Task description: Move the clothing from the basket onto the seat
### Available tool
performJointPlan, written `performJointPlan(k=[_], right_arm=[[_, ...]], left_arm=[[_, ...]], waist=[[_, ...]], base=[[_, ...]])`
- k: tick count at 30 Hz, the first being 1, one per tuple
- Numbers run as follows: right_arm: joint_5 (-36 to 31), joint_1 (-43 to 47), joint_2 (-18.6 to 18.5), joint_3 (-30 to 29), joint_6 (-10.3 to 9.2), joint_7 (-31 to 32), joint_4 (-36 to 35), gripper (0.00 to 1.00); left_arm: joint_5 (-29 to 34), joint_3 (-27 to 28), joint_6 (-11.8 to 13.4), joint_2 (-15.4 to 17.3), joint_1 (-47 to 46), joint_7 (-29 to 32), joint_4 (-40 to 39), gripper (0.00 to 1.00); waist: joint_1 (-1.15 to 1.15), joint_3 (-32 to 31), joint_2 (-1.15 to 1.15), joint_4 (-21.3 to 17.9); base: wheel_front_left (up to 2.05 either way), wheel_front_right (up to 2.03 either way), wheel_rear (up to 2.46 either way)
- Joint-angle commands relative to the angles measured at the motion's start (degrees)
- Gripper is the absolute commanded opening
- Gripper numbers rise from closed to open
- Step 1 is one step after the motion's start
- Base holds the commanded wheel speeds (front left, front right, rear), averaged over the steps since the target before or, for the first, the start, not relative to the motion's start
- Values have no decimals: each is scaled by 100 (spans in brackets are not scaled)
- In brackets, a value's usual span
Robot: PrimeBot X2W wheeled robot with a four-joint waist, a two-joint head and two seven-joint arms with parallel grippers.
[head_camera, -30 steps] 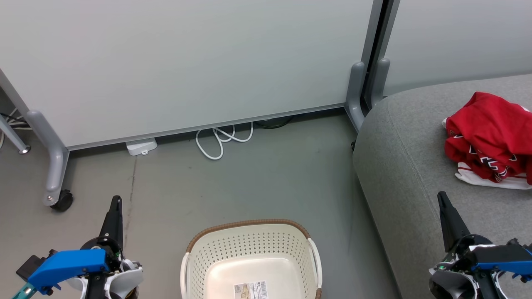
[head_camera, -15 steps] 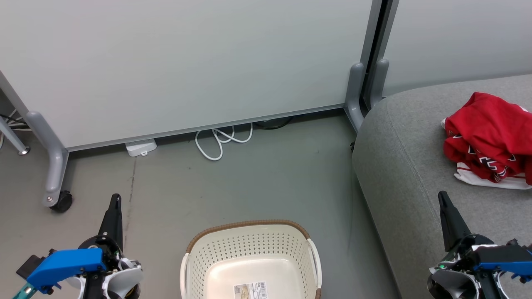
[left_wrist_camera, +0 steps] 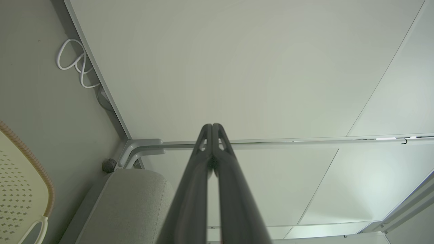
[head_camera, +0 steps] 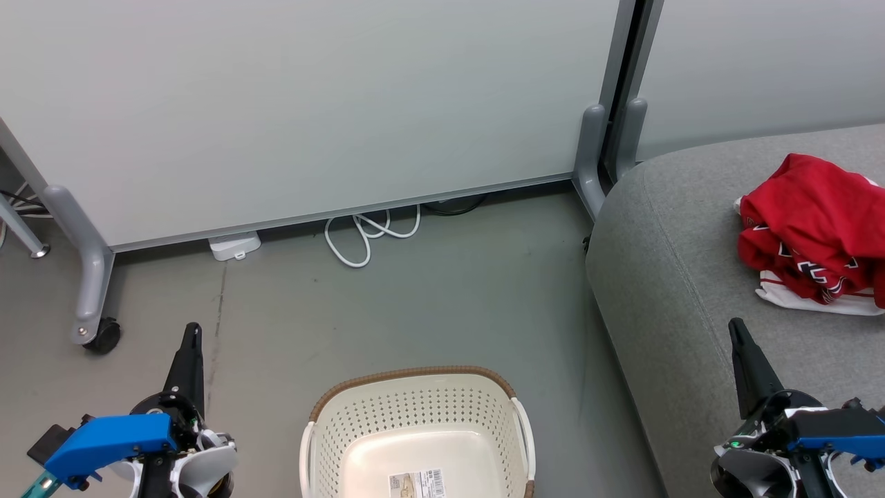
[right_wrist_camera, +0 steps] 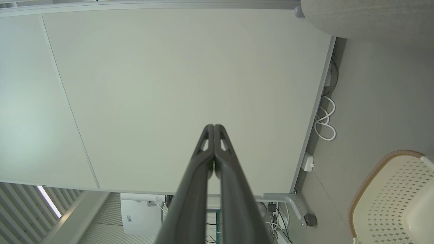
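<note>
Red clothing [head_camera: 816, 228] sits in a crumpled heap on the grey seat [head_camera: 677, 277], far right, well in from the cushion's rounded left edge. Black-and-white lettering peeks out of the folds with white trim below it, but it's too bunched up to read a word or a number.

Down at the near centre, the basket [head_camera: 409, 373] stands on the floor [head_camera: 449, 304], left of the seat's edge with a strip of floor between them. Its pale bottom shows, and on it there's a sticker [head_camera: 417, 482] with a barcode; the print is too small to make out.

Left gripper [head_camera: 193, 330] hangs over the floor to the left of the basket, fingers pressed together, holding nothing. Right gripper [head_camera: 734, 325] hovers over the near part of the seat, on the near side of the clothing and apart from it, fingers likewise pinched tight on nothing.

Beyond the basket, open floor runs to the pale partition [head_camera: 311, 104] at the far side. Along its foot lie a looped white cable [head_camera: 366, 238] and a small white box [head_camera: 235, 245]. A grey leg on a black caster [head_camera: 104, 337] stands left of and beyond the left gripper.
</note>
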Motion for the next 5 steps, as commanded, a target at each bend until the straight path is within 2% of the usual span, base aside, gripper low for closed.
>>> performJointPlan(k=[1,5], right_arm=[[14,-77,14,-11,2,27,-13,0],[14,-77,15,-11,2,28,-13,0]], left_arm=[[-11,15,-21,-3,-52,21,-23,0],[-12,15,-21,-3,-52,21,-23,0]], waist=[[0,0,0,0],[0,0,0,0]], base=[[0,0,0],[0,0,0]])
